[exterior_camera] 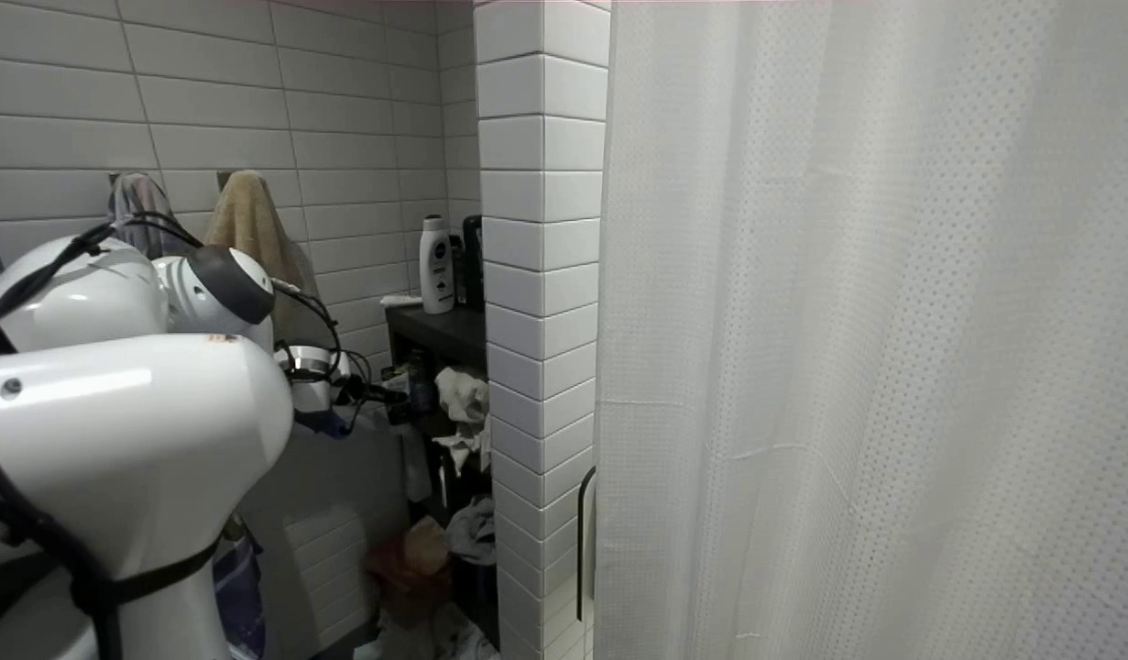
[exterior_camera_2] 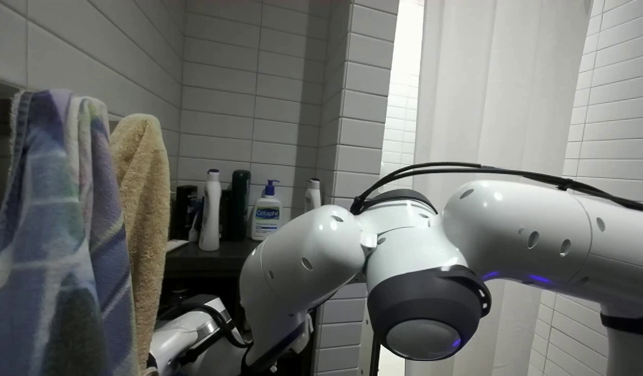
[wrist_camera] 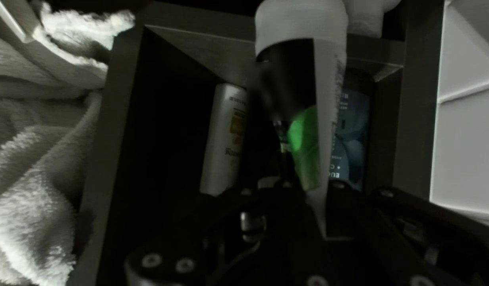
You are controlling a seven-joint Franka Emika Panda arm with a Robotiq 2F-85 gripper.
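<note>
Nearest in the wrist view, the pincer [wrist_camera: 312,186] looks clenched on the tapered end of a white tube [wrist_camera: 310,127] with a black and green label, though shadow hides the exact contact. The tube's capped end overlaps the edge of a dark compartment [wrist_camera: 106,159], so at least that end sits in front of the opening. I judge the step in hand to be this hold at the compartment's mouth; the next move calls for a firm grasp and a straight path clear of the edges.

Behind the tube, and partly covered by it, is a blue-labelled bottle [wrist_camera: 353,131], the likeliest thing to be knocked. A slim white bottle [wrist_camera: 224,139] is inside too, apart from the tube. Pale fluffy cloth [wrist_camera: 33,190] lines one side, white tile [wrist_camera: 466,151] the other.

Farther from the pincer, both exterior views show a dark counter [exterior_camera: 454,330]; an exterior view shows a pump bottle [exterior_camera_2: 267,216] on it.
</note>
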